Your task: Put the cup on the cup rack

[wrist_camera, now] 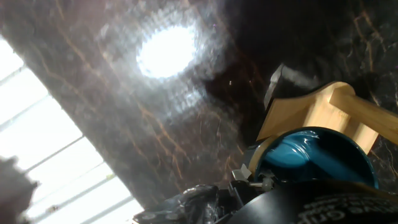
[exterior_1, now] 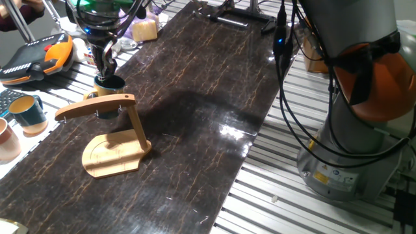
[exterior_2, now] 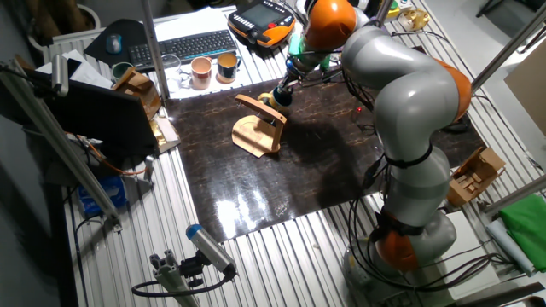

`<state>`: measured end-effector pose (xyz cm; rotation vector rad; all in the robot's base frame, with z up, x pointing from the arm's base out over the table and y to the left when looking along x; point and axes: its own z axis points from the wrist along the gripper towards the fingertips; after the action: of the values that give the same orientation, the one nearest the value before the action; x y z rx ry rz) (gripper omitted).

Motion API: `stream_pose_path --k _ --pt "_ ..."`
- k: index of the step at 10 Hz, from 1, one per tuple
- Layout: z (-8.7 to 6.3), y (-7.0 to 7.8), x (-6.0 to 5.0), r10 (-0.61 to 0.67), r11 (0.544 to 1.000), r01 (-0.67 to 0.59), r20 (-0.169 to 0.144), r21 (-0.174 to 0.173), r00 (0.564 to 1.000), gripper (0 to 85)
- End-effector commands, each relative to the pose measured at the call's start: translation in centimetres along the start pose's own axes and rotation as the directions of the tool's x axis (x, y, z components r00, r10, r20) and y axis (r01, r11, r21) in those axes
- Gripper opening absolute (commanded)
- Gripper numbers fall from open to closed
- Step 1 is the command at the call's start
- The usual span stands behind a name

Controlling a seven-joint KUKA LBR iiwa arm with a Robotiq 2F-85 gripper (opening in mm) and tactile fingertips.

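Observation:
The cup is a small mustard-yellow mug with a dark teal-blue inside. It is held off the table, right behind the curved arm of the cup rack, a light wooden stand with a rounded base and an upright post. My gripper comes down from above and is shut on the cup's rim. In the other fixed view the gripper holds the cup just beyond the rack. The hand view shows the cup's blue inside close below, with the rack's wood behind it.
A teal cup with cream inside and a pinkish-beige cup stand on the slatted table to the left of the dark mat. An orange teach pendant lies at the back left. The robot's base is at the right.

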<state>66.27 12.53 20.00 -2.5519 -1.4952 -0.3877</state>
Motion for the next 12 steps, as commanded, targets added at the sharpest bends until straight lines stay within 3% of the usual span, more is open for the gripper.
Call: stream_pose_path --k 1,5,12 --pt "-0.2 0.2 0.1 0.000 1.000 0.000 -0.011 0.006 1.000 1.0" --pt "-0.6 0.4 0.7 -0.043 0.999 0.044 -0.056 0.015 0.997 1.0" --pt "-1.2 -0.4 1.5 -0.113 0.993 0.115 -0.077 0.019 0.991 1.0"
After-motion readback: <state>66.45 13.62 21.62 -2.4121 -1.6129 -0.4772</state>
